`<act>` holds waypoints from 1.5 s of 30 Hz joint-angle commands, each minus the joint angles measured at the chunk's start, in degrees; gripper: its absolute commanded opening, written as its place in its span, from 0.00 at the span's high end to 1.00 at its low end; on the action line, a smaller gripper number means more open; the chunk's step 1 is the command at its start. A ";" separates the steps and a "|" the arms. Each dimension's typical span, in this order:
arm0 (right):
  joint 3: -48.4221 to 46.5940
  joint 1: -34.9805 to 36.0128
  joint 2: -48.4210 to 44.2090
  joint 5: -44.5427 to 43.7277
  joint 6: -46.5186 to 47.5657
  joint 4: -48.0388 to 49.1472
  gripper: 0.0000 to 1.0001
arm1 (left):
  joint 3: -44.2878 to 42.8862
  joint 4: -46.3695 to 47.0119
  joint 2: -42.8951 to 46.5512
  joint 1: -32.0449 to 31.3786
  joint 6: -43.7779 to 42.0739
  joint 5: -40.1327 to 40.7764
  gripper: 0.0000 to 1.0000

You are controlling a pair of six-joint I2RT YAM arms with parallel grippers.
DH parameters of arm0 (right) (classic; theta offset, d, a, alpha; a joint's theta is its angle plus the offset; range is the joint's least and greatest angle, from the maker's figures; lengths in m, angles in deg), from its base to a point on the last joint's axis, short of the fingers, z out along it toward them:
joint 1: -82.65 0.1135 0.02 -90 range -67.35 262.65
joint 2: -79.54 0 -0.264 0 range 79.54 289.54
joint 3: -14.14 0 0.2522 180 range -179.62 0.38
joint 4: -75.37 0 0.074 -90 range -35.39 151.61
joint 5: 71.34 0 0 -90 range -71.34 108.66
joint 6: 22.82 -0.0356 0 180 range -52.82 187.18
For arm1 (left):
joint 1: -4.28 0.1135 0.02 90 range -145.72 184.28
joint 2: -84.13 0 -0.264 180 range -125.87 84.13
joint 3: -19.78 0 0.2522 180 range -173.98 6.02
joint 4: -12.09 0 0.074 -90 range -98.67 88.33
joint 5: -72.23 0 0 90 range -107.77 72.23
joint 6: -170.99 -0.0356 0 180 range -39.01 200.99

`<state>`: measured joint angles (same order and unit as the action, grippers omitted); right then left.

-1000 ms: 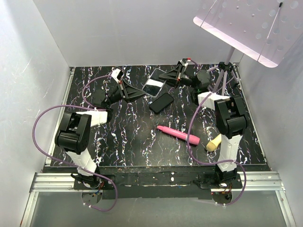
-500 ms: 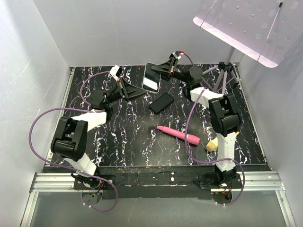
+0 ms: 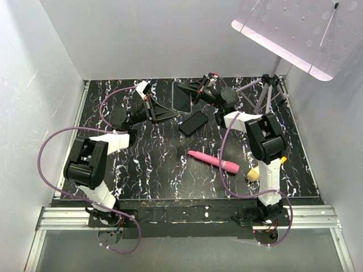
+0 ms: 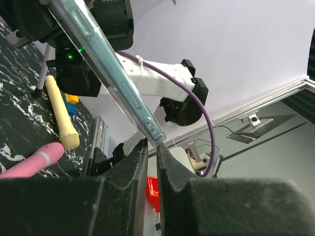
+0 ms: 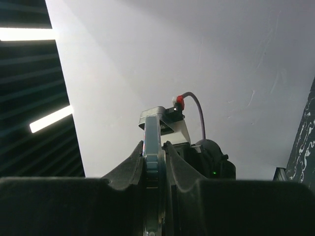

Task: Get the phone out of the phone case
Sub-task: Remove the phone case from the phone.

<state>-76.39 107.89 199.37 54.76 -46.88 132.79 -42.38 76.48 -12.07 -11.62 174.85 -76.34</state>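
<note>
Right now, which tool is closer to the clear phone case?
Right. The right tool is shut on the phone case, holding it tilted above the table. The left tool sits at the case's corner, fingers nearly together; contact cannot be told.

Phone case [image 3: 182, 96] blocks rear centre — black phone [image 3: 193, 123], pink marker [image 3: 213, 161] clutter middle; left front passable.
</note>
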 commanded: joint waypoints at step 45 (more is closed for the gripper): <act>2.86 2.63 -22.62 8.72 35.46 -31.69 0.99 | -2.13 -49.06 18.16 -3.96 -29.27 3.99 0.92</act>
<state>-70.27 109.35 181.80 63.04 -19.58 108.40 -42.49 30.65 5.22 -15.77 148.95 -73.89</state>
